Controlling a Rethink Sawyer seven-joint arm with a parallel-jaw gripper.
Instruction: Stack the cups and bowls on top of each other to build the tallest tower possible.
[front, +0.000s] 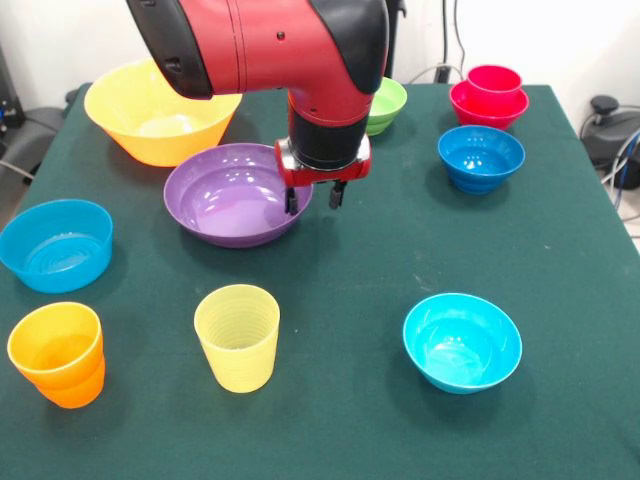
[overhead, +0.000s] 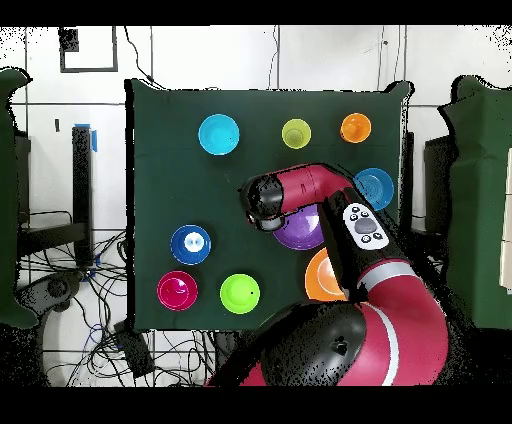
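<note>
Cups and bowls sit spread across the green tabletop (front: 360, 250), nearly all of them apart from one another. In the front view the red tumbler (front: 494, 78) stands nested in the small red bowl (front: 488, 108) at the far right, and that pair is the only stack. Just in front of it is the dark blue bowl (front: 481, 157). The lime green bowl (front: 388, 103) lies to the left of the red pair, partly hidden behind the arm (front: 270, 45). The large yellow-orange bowl (front: 160, 112) is at the far left, with the wide purple bowl (front: 238, 193) near it, toward the middle. The light blue straight-sided bowl (front: 56, 244) sits at the left edge, the orange cup (front: 58, 354) in front of it, the pale yellow ribbed cup (front: 238, 336) to the right of the orange one, and the cyan bowl (front: 462, 341) further right, well apart.

The gripper (front: 314, 196) hangs from the arm at the right rim of the purple bowl. Its two short dark fingers (front: 291, 200) are fully open, one inside the rim and one just outside it. The rim is between them. Whether a finger touches the rim cannot be told. In the overhead view the arm covers most of the purple bowl (overhead: 297, 233).
</note>
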